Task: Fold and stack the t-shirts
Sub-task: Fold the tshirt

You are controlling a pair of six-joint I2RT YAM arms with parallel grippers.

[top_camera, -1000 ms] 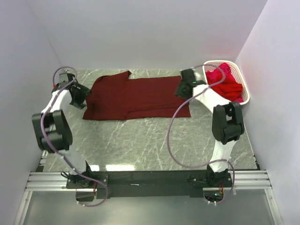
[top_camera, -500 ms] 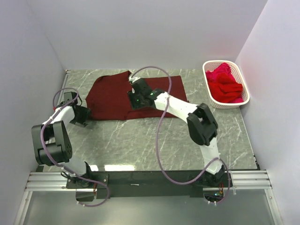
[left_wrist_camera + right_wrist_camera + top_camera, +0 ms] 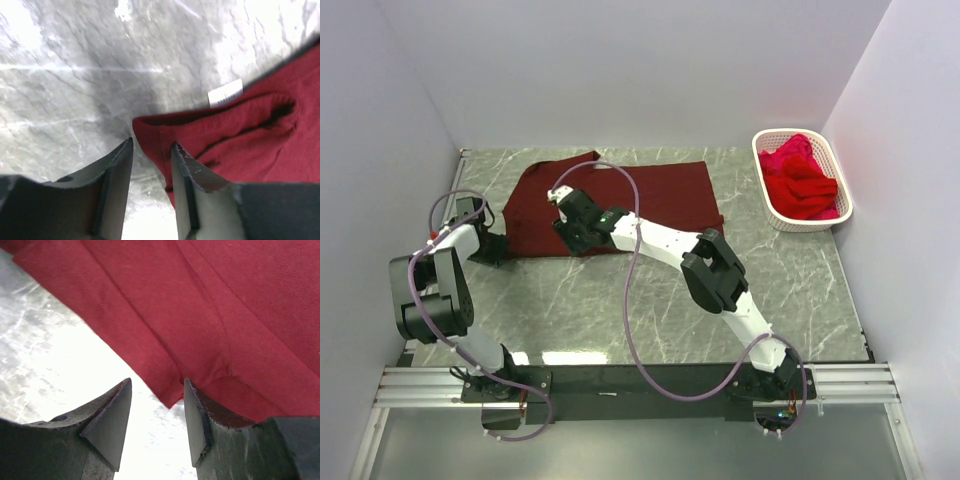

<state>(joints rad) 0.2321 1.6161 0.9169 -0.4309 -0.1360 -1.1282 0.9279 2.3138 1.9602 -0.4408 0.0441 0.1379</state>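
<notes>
left gripper (image 3: pixel 150 147) sits low on the table (image 3: pixel 620 300), at the near left corner of the maroon shirt (image 3: pixel 660 190). jaws apart by a narrow gap, cloth corner in the gap, not squeezed. white tag (image 3: pixel 225 92) just past it. right gripper (image 3: pixel 156 385) at the shirt's near hem, jaws spread, a point of hem between them, not gripped. shirt lies flat, far centre. far right: basket (image 3: pixel 800 223) with red shirts (image 3: pixel 800 180) heaped inside.
</notes>
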